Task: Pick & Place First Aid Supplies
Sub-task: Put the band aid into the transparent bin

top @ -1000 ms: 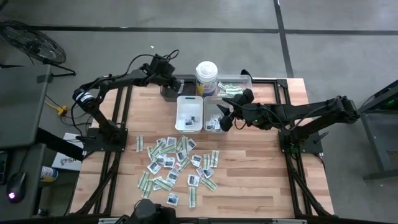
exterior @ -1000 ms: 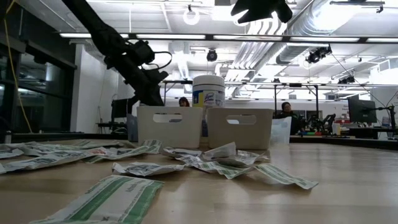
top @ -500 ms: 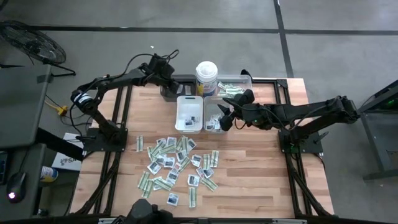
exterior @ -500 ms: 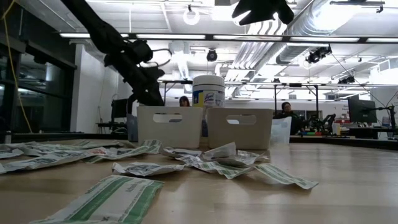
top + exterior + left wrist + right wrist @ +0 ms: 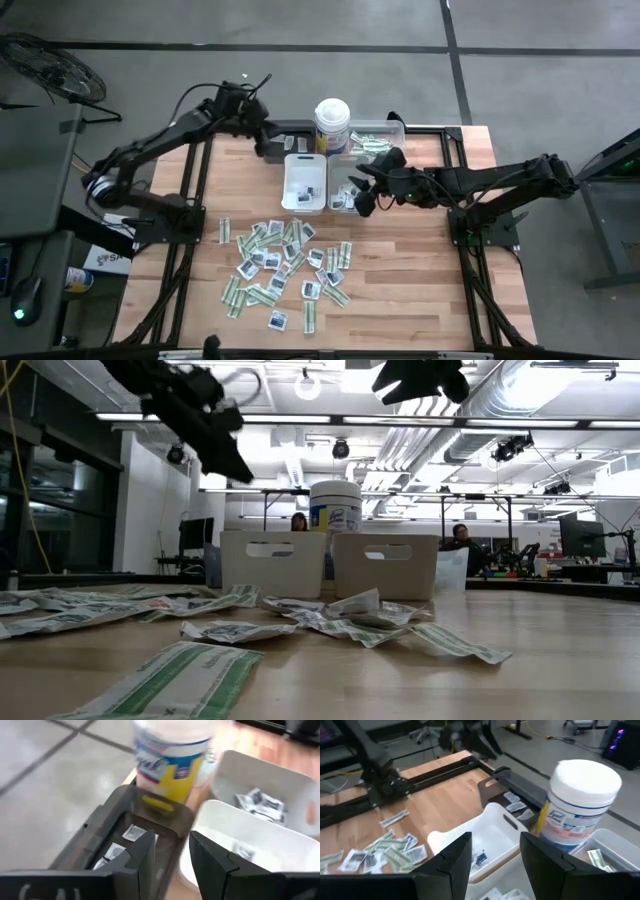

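We see packets heaped near the table's front; farther back, our right gripper and left gripper hover spread and empty over trays, so reaching could knock the canister.

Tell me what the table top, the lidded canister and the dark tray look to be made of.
Table top: wood, likely butcher block with a low sheen; pale planks with visible seams and grain.
Canister: probably plastic, smooth and matte white, with a printed wrap label.
Dark tray: seemingly tinted translucent plastic; thin glossy walls, and the small packets inside show through.
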Robot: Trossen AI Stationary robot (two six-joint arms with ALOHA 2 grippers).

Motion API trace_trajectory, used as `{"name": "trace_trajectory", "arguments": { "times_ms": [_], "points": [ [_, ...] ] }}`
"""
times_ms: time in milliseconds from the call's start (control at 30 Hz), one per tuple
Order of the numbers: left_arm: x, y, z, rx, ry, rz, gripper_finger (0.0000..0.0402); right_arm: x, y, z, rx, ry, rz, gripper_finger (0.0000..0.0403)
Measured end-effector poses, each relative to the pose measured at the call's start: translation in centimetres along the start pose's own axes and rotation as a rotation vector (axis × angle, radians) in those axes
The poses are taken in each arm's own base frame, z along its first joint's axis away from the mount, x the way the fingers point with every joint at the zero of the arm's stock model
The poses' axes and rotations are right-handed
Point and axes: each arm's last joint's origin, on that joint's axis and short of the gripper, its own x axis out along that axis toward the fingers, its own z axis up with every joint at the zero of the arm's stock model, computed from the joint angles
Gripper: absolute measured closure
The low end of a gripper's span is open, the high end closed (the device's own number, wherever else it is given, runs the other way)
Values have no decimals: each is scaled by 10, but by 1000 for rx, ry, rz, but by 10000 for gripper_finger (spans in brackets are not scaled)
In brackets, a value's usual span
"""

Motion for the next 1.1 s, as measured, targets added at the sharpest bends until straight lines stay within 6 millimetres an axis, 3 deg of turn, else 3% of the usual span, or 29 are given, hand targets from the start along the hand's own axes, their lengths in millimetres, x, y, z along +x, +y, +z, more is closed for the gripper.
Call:
{"name": "trace_trajectory", "arguments": {
  "times_ms": [400,733,967,1100],
  "points": [
    [-87,-67,9,225,-127,-37,282,-1,5,-4,-25,77,157,242],
    [-145,-109,-11,313,-165,-54,282,-11,29,-7,3,7,197,242],
    [-170,-120,-27,335,-176,-42,282,22,62,-32,15,39,258,242],
    [-173,-124,-40,327,-181,-78,282,43,77,-57,26,138,296,242]
  ]
}}
